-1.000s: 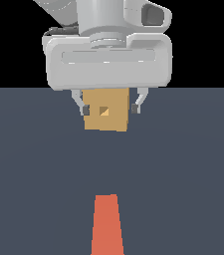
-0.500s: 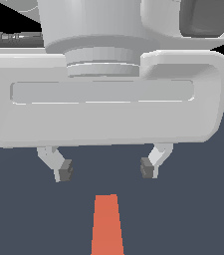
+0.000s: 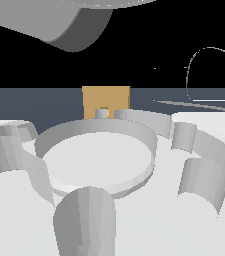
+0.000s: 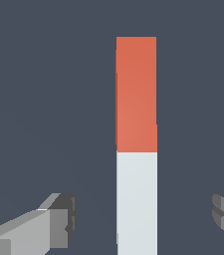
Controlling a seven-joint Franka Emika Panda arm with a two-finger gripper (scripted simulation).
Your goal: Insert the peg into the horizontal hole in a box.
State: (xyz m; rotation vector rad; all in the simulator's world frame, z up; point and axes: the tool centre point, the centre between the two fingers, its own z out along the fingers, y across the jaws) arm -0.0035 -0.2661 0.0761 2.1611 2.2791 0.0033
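The task has barely begun. The peg (image 4: 136, 144) lies untouched on the dark surface (image 4: 44, 99), between the fingers of the spread claw (image 4: 146, 221). The box (image 3: 106, 101) sits at 12 o'clock in the exterior view, its hole hidden behind the arm. Grasping, lifting and inserting all remain.

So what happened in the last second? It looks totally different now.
The robot arm has swung down and toward the exterior camera, so its grey-white body now fills that view and hides the long orange-red and white peg there. In the wrist view, the open gripper straddles the peg's white end without touching it. Nothing has been grasped. The tan square box and peg stayed where they were.
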